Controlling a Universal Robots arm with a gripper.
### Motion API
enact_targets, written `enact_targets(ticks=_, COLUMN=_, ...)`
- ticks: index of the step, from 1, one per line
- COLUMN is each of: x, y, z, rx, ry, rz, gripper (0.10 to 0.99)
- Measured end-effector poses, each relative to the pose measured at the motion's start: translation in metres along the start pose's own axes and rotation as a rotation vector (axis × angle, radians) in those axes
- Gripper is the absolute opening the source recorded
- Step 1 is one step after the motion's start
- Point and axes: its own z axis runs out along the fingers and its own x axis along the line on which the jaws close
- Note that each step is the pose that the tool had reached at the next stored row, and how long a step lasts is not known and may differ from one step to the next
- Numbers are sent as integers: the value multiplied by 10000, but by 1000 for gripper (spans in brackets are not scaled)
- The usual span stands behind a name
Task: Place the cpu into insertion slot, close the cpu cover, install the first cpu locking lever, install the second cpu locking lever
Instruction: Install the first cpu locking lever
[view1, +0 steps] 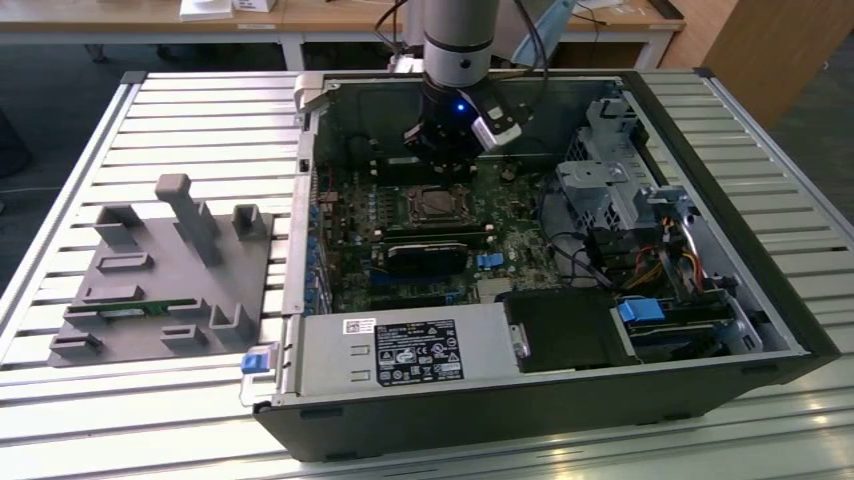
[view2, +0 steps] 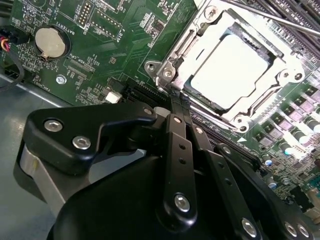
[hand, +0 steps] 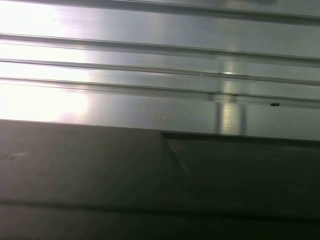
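End effector (view2: 176, 102) fills my second wrist view, fingers pressed together on nothing, tips at the socket's edge; the cpu (view2: 231, 70) sits seated just beyond them under the cpu cover (view2: 200, 47).

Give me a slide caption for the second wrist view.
Gripper shut, tips beside the cover closed over the chip.

Exterior high overhead; wrist views close.

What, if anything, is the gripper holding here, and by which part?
Nothing. In the second wrist view the gripper has its fingers pressed together with nothing between them, tips at the corner of the cpu cover, which lies closed over the cpu.
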Motion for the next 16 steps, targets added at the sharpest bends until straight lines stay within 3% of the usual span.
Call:
enact_targets(ticks=3, x=-3, y=5, z=-12, rx=-18, ry=-12, rz=0, gripper=106)
enact_targets(ticks=9, x=-4, y=5, z=-135, rx=-5, ry=-2, rz=0, gripper=106)
enact_targets(ticks=16, x=-5, y=-19, z=-136, rx=-5, ry=4, rz=10, gripper=106)
